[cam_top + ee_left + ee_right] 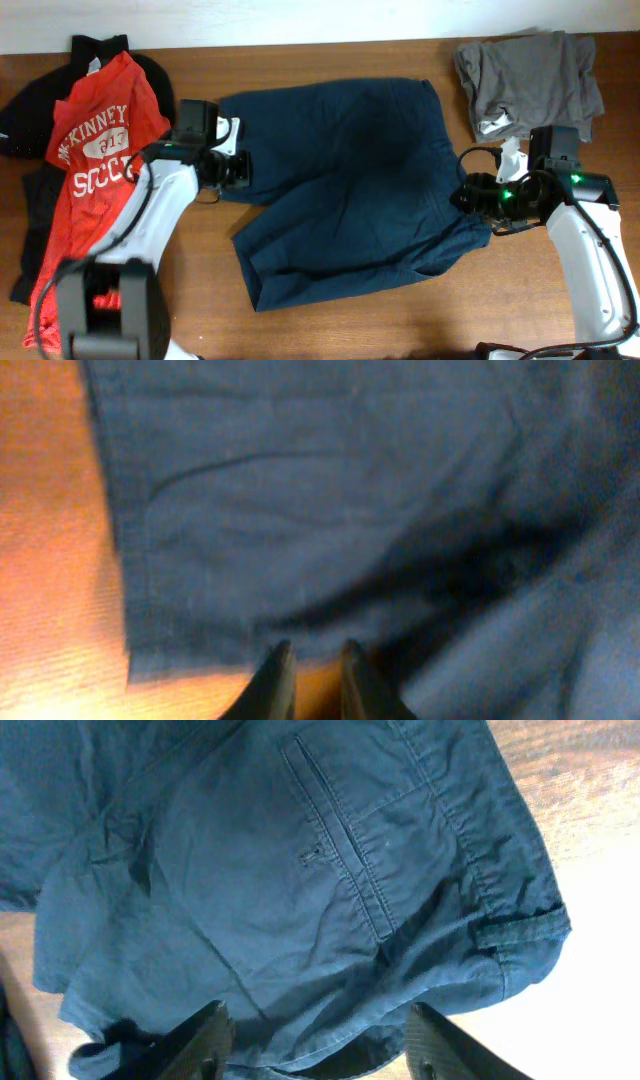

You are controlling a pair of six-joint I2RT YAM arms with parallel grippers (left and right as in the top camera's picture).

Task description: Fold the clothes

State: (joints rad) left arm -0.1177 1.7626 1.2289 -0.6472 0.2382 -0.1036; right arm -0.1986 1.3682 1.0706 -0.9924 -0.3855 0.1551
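Observation:
The navy-blue shorts [350, 180] lie spread across the middle of the table, with a back pocket and belt loop showing in the right wrist view [300, 850]. My left gripper [245, 168] sits at their left edge. Its fingers [317, 650] stand slightly apart, with bare wood between them and the cloth [330, 490] just ahead. At the shorts' right edge my right gripper [462, 195] is open wide, and the rumpled cloth lies between and below its fingers [315, 1010], not pinched. A red T-shirt [100, 150] with white lettering lies at the left on top of black pieces [30, 105].
A plain grey garment [530, 70] with a small white tag is bunched at the back right corner, close behind my right arm. Bare wooden table [330, 325] shows in front of the shorts and between the piles.

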